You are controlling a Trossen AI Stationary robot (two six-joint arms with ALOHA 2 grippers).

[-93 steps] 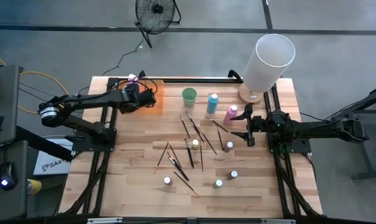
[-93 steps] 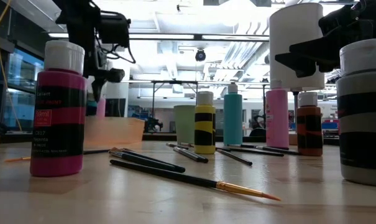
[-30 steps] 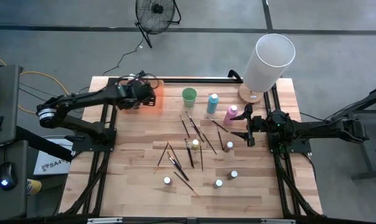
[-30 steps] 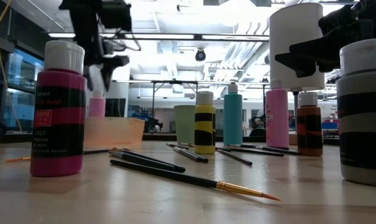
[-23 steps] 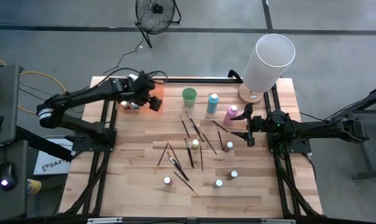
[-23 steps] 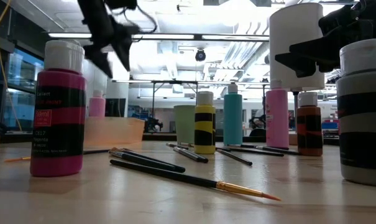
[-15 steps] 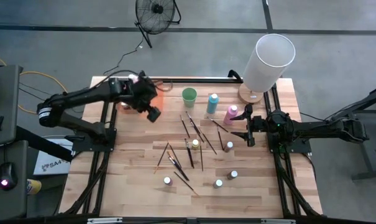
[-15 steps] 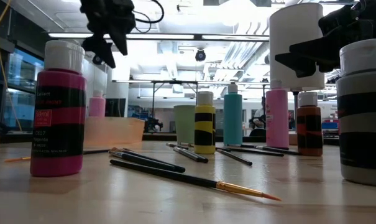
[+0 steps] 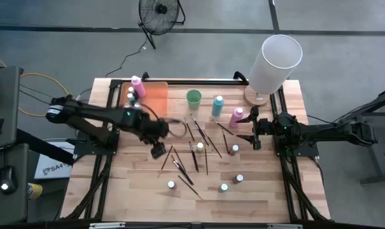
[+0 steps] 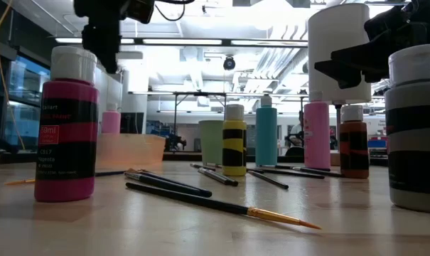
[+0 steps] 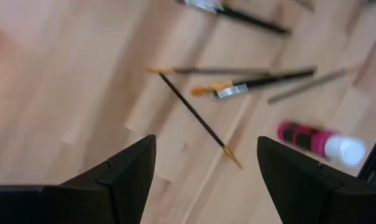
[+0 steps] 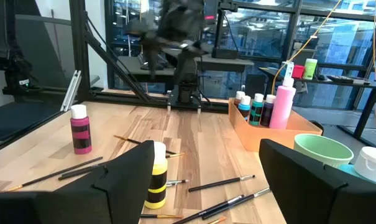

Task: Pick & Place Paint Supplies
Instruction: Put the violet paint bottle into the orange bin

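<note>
My left gripper (image 9: 158,150) (image 11: 206,186) hangs open over the table's left-middle, fingers slanting down, above thin dark-handled brushes (image 11: 197,115) (image 9: 193,146) lying flat on the wood. A magenta bottle (image 11: 318,140) (image 10: 65,128) stands nearby. Small bottles (image 9: 223,187) stand among the brushes, and a yellow one (image 12: 155,180) stands at the centre. Taller blue (image 9: 217,105) and pink (image 9: 235,116) bottles stand farther back. My right gripper (image 9: 252,130) (image 12: 206,186) waits open and level at the right.
An orange tray (image 9: 155,97) at the far left holds a tall pink bottle (image 9: 136,83) and smaller bottles (image 12: 253,107). A green cup (image 9: 193,97) stands beside it. A big white cylinder (image 9: 275,60) stands at the far right corner. Bare wood lies along the near edge.
My left gripper has swung away from above the orange tray toward the table's near edge and centre, rolling its wrist, and now hangs over the scattered brushes. The tall pink bottle stays upright in the tray.
</note>
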